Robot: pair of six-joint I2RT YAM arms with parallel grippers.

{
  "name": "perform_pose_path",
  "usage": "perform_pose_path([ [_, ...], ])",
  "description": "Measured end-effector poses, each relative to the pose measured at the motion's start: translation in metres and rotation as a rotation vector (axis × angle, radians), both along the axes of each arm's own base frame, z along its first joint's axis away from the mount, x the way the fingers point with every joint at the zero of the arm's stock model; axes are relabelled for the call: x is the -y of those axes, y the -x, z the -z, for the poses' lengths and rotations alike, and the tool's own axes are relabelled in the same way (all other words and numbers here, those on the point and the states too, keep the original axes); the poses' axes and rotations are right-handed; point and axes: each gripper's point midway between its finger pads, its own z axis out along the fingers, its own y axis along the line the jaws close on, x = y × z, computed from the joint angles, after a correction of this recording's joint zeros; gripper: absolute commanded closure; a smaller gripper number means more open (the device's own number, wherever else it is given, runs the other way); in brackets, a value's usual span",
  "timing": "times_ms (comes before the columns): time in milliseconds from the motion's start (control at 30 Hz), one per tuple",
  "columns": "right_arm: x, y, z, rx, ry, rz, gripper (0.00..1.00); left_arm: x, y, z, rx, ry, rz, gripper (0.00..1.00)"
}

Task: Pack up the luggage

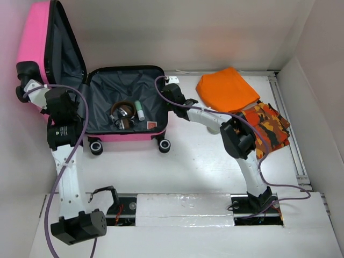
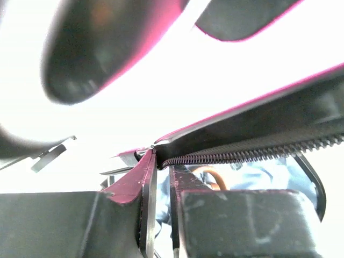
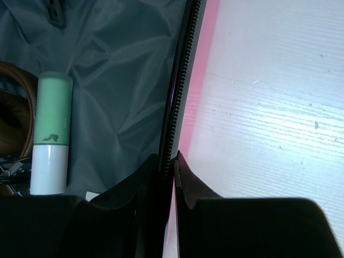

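Note:
The hot-pink luggage (image 1: pixel 129 137) lies open at the back left. Its lid (image 1: pixel 35 37) stands upright against the left wall and its dark grey lined base lies flat. Inside lie brown headphones (image 1: pixel 122 114), a green and white tube (image 1: pixel 140 110) and a small red card (image 1: pixel 151 126). My left gripper (image 1: pixel 24 80) is at the lid's lower edge, its jaws nearly closed around the black zipper rim (image 2: pixel 242 153). My right gripper (image 1: pixel 167 92) is clamped on the base's right rim (image 3: pixel 180 80), with the tube (image 3: pixel 51 131) to its left.
A folded orange cloth (image 1: pixel 227 88) and an orange and black patterned garment (image 1: pixel 266 129) lie on the white table right of the luggage. White walls close in the left, back and right. The luggage wheels (image 1: pixel 164 145) face the near side.

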Motion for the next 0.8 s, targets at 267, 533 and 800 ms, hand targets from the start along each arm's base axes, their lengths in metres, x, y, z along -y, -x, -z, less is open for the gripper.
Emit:
perform_pose_path([
  [267, -0.004, 0.002, 0.001, -0.006, -0.026, 0.002, 1.0, -0.016, -0.019, -0.018, 0.029, -0.006, -0.043, 0.0],
  [533, -0.008, 0.004, 0.001, -0.011, -0.055, 0.008, 0.89, 0.002, -0.014, -0.06, 0.13, -0.027, 0.031, 0.0],
  [800, -0.016, 0.025, -0.005, -0.042, -0.111, -0.073, 0.46, 0.039, 0.002, -0.148, 0.344, -0.101, 0.212, 0.0],
])
